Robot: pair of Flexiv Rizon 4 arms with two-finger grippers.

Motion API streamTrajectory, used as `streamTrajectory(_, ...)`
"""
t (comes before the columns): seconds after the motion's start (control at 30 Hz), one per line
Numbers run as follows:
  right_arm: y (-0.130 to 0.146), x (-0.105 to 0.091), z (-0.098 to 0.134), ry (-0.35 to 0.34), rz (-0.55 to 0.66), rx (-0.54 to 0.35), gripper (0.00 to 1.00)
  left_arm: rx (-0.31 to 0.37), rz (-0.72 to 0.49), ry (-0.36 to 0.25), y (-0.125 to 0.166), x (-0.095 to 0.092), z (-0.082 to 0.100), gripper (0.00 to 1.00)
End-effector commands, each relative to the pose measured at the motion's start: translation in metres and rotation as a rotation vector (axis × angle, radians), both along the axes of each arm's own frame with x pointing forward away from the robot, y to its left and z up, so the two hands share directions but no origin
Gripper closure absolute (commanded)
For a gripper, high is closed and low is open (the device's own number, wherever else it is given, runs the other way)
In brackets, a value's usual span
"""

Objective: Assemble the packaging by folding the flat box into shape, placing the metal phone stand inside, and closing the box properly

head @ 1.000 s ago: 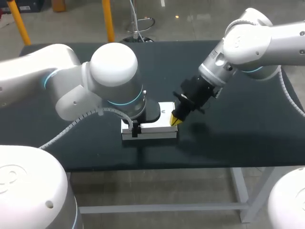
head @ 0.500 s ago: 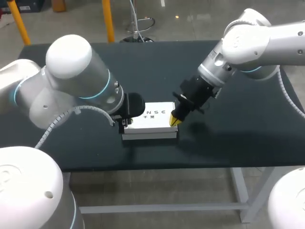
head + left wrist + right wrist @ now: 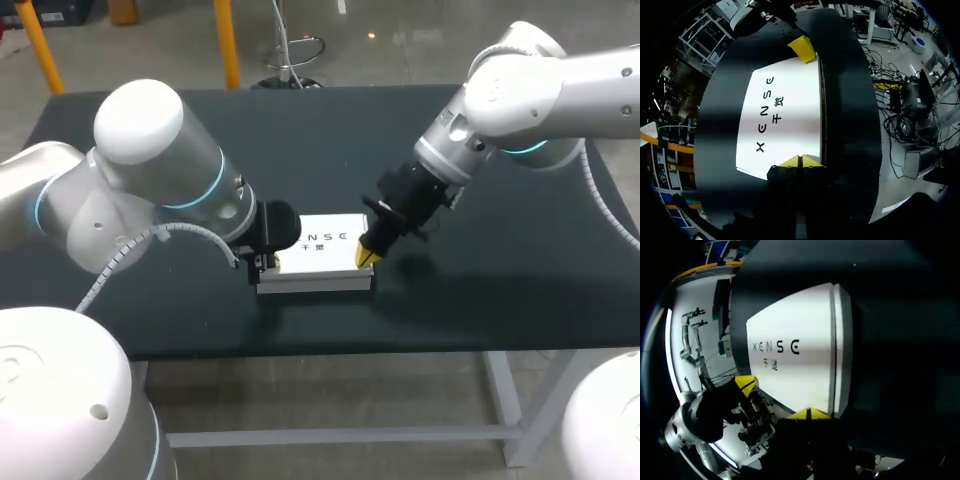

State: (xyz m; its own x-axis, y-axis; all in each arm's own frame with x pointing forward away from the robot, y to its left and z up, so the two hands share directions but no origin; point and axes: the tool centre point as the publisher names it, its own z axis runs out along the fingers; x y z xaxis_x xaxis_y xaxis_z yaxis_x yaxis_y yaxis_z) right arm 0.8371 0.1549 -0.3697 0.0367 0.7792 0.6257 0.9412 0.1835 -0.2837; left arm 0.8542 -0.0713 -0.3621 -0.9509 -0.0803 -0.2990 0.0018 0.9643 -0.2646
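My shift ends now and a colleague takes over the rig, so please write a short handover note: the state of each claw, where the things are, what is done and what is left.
The left claw is shut and holds nothing, its tips at the left end of the white box.
The right claw is shut and seems to pinch the box's thin edge, its tips at the box's right end.
The box lies flat on the dark table, folded into shape, lid down.
The phone stand is not visible, so I cannot confirm that it is inside.
Done: box formed, lid lowered.
Left: check that the lid flap is fully tucked, then withdraw both claws.
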Motion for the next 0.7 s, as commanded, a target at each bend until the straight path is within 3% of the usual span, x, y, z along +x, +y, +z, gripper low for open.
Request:
streamTrajectory(0.03,0.0,0.004,-0.011,0.018,0.008,0.002,1.0,0.001,0.009,0.007,-0.001,0.001,-0.009,1.0)
streamTrajectory(0.37,0.001,0.006,-0.03,0.068,0.012,0.002,1.0,-0.017,0.015,0.034,0.001,-0.002,-0.023,1.0)
streamTrajectory(0.7,-0.002,-0.004,0.002,-0.02,0.011,0.029,1.0,-0.005,-0.003,-0.045,-0.001,-0.009,0.005,1.0)
